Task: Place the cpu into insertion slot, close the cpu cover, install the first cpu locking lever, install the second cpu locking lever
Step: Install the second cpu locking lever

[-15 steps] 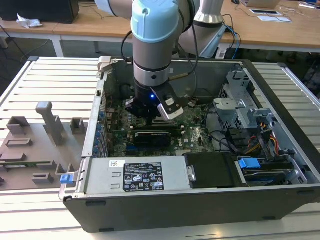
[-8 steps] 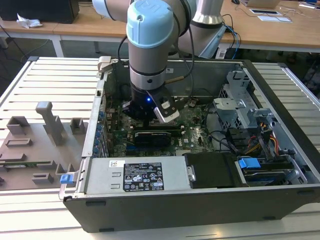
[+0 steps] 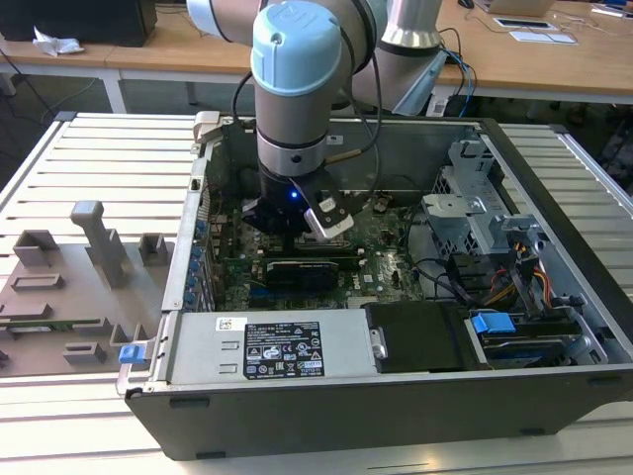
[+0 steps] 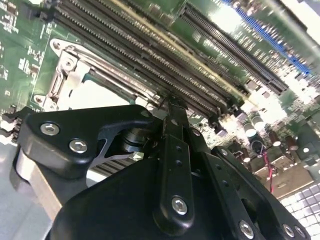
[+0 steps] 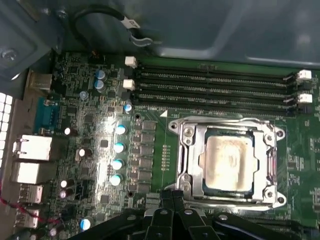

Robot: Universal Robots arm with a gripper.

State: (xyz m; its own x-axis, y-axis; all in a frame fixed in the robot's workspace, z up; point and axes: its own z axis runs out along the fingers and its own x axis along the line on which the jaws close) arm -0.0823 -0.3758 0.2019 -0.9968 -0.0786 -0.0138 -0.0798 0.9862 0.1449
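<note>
Down inside an open computer case (image 3: 554, 188) on a slatted table (image 3: 99, 158) hangs the robot arm (image 3: 297, 79), with its gripper (image 3: 287, 226) low over the green circuit board (image 5: 80, 145). Around it sit many things: a silver-grey box with labels (image 3: 287, 348) along the near side of the case, a grey metal drive cage (image 3: 475, 213) to the exterior view's right with coloured wires (image 3: 524, 277) beside it, and grey holders (image 3: 99, 242) on the table to the exterior view's left. Long black card slots (image 5: 215, 85) run across the board just past the socket, and small round blue-topped parts (image 5: 119, 146) stand in a row beside it.

The cpu (image 5: 228, 164) lies flat in the insertion slot (image 5: 192, 165), silvery top up. The cpu cover (image 5: 267, 160) lies down around it, and the chip shows through its square window. In the first wrist view the black fingers (image 5: 172, 212) sit at the near rim of the socket, just beside the cover, and not over the chip. They are pressed close together with nothing between them. In the second wrist view the black gripper body hides most of the socket.
</note>
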